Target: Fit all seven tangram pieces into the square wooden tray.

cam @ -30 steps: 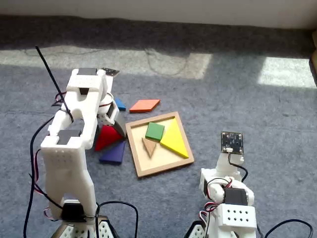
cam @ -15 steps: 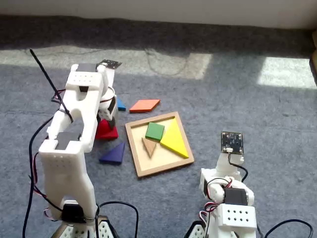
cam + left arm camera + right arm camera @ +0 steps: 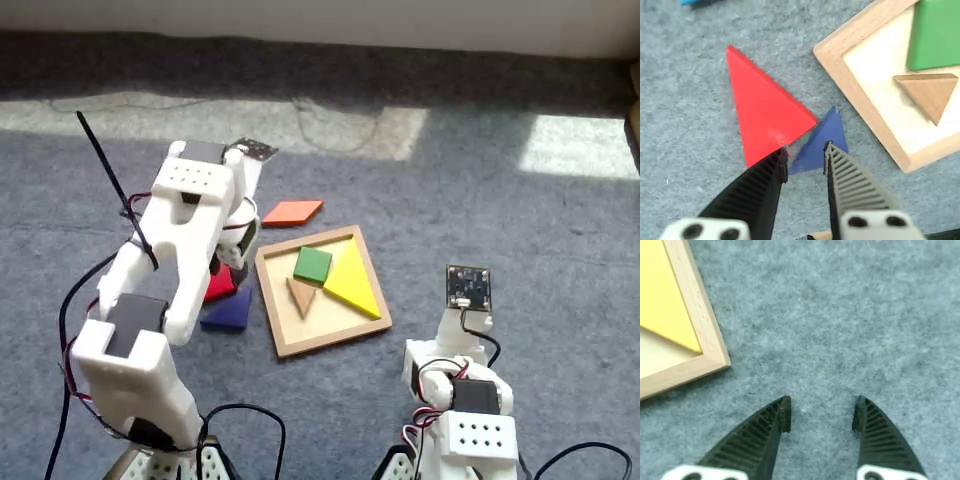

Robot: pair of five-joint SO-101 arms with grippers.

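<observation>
Beside tray (image 3: 872,110) — red triangle (image 3: 765,112) flat, tip away from left jaws.

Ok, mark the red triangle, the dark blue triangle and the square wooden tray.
Red triangle (image 3: 763,111): left wrist view, top face.
Dark blue triangle (image 3: 817,137): left wrist view, top face.
Square wooden tray (image 3: 872,112): left wrist view, rim.

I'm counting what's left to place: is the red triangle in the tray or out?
Out. The red triangle lies on the carpet outside the tray, beside the blue triangle.
</observation>
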